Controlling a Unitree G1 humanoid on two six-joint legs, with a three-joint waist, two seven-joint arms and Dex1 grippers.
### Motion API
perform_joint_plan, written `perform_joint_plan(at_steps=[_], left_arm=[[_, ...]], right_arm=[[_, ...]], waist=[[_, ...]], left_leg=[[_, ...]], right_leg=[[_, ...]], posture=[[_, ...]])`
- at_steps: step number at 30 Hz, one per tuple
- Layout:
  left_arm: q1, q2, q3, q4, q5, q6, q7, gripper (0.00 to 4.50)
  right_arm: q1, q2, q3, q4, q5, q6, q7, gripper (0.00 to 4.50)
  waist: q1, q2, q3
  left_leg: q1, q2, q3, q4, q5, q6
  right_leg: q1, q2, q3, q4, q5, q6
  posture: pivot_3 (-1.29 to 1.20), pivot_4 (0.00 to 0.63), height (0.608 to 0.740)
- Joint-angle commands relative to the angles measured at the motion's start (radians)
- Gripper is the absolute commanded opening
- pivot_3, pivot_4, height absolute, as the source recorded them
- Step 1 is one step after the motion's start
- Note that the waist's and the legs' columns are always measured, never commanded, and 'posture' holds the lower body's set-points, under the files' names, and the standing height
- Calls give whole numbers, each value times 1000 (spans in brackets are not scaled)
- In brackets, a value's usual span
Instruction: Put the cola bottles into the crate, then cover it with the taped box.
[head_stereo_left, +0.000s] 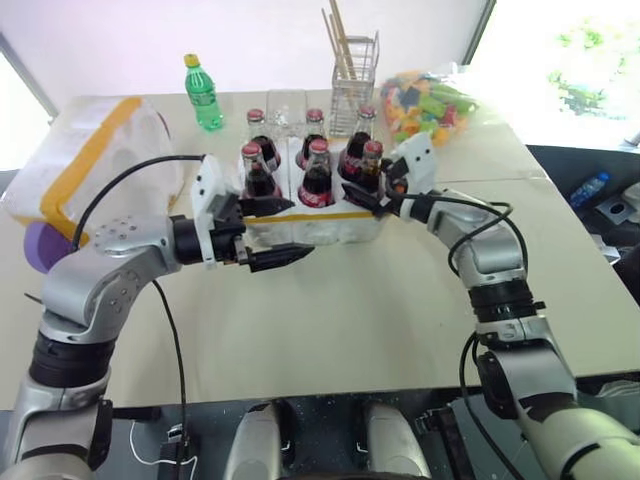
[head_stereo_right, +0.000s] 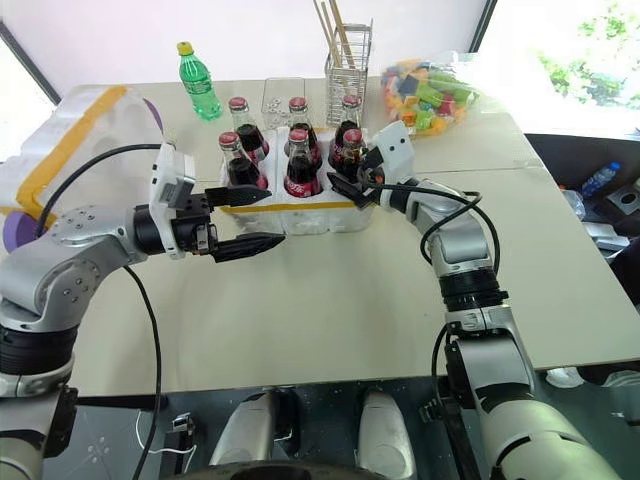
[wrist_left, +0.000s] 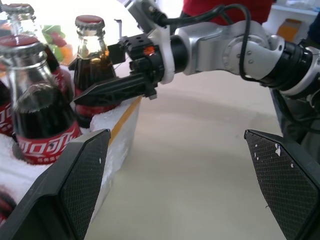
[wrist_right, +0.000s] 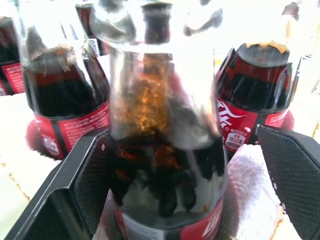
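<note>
The crate (head_stereo_left: 330, 229) is a low white styrofoam block with a yellow band, standing mid-table. Several cola bottles stand in its wells. My right gripper (head_stereo_left: 372, 190) is open at the crate's front right corner. Its fingers (wrist_right: 85, 180) stand on either side of the front right cola bottle (wrist_right: 165, 150), with a gap on one side. My left gripper (head_stereo_left: 275, 232) is open at the crate's front left corner with nothing between its fingers (wrist_left: 75, 185). The taped box (head_stereo_left: 90, 160), large and yellow-banded, lies at the table's left.
A green plastic bottle (head_stereo_left: 205, 95), a clear cup (head_stereo_left: 285, 110) and a wire rack (head_stereo_left: 352, 80) holding sticks stand behind the crate. A bag of coloured pieces (head_stereo_left: 430, 105) lies at the back right. Bare tabletop (head_stereo_left: 360, 310) stretches in front of the crate.
</note>
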Motion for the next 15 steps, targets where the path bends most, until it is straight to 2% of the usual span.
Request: perform_joint_plan(at_steps=[1,6,10,15], left_arm=[[20,38,79,-49,-17,7,21,4500],[88,141,197,-107,-42,54,43,4500],[135,237,298,-149,-60,111,67,4500],[136,397,529,-204,-185,344,157,4500]], right_arm=[[-1,-47,-57,-91,58,77,22,4433],[-36,-198,-166,-225,187,195,117,4433],[-54,-326,-202,-237,233,236,199,4433],[-54,-458,-207,-238,296,237,388,4433]], waist=[[2,0,0],[5,1,1],[2,1,1],[1,0,3]], left_leg=[[-1,0,0,0,0,0],[-3,0,0,-1,0,0],[-3,0,0,-1,-4,6],[-3,0,0,-2,-4,6]], right_leg=[[-1,0,0,0,0,0],[-3,-1,0,-1,0,0],[-3,-2,0,-1,0,0],[-4,-2,0,-1,0,0]], posture=[[0,150,736],[0,150,736],[0,150,736],[0,150,736]])
